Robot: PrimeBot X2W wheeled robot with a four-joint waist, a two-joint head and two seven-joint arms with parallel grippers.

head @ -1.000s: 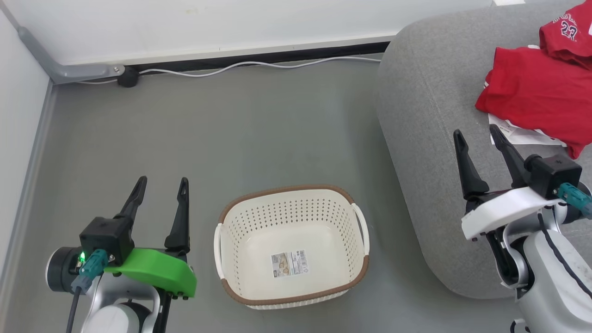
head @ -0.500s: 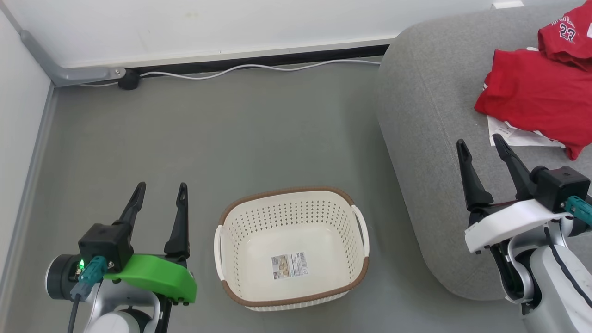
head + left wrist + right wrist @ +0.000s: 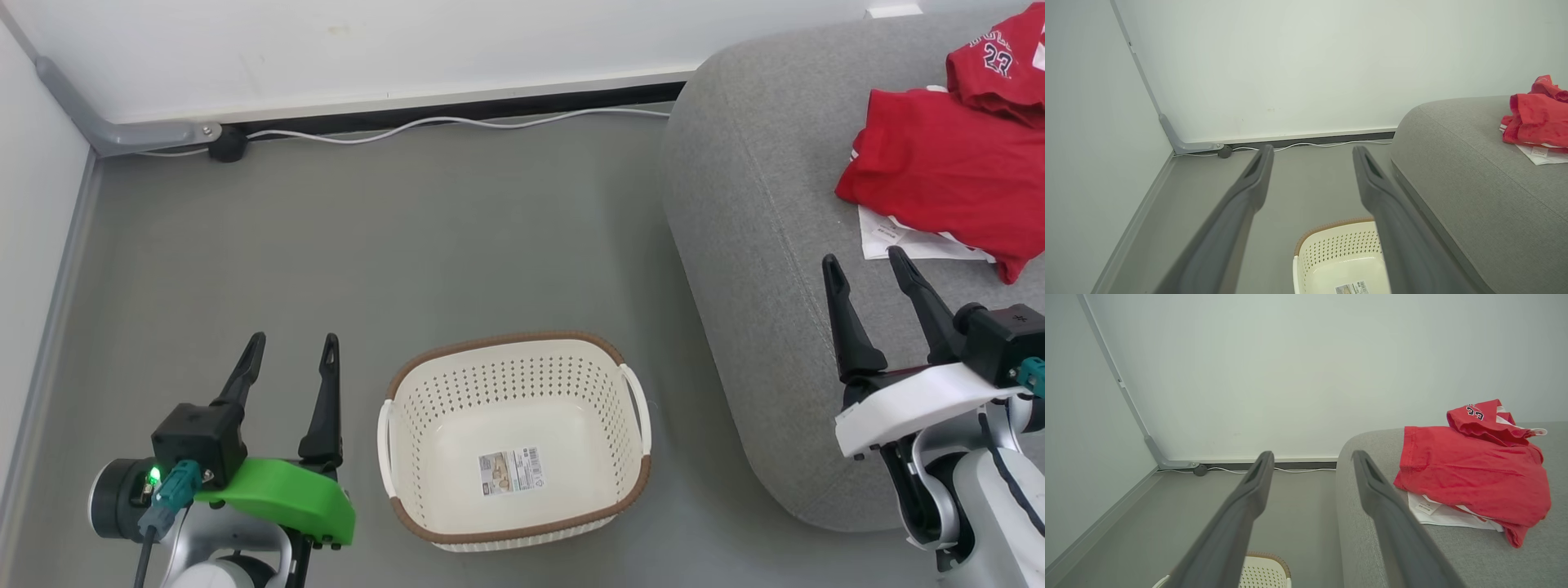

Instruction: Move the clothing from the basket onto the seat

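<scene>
Clothing (image 3: 947, 171) lies on the seat (image 3: 759, 245) at the far right of the head view, well apart from the basket (image 3: 506, 336). Nearest the robot, the left gripper (image 3: 294, 341) hangs over the grey floor (image 3: 408, 245) just left of the basket. Its two dark fingers are spread with nothing between them, rising from a green cover (image 3: 277, 498). The right gripper (image 3: 864, 257), on a white cover (image 3: 906, 400), is over the front part of the seat. Its fingers are likewise apart and hold nothing, and their tips point toward the red pile and end near its white edge. Whether they touch the cushion cannot be told. Between the two grippers the basket stands upright on the floor, near the seat's rounded corner but apart from it. It has perforated cream walls, a brown rim and a white handle (image 3: 638, 400) on each side, and a label sticker (image 3: 511, 468) lies on its bare inner floor. Farther off, a stitched seam (image 3: 784, 269) runs along the grey seat. In the pile, a flat red garment rests on a white piece (image 3: 906, 241) that carries a small tag. Beyond it a crumpled red garment (image 3: 1000, 65) shows the number 23. Farthest back, a white cable (image 3: 457, 121) runs along the foot of the white wall (image 3: 408, 41) to a dark round fitting (image 3: 227, 143) beside a grey conduit (image 3: 122, 131) in the corner.
</scene>
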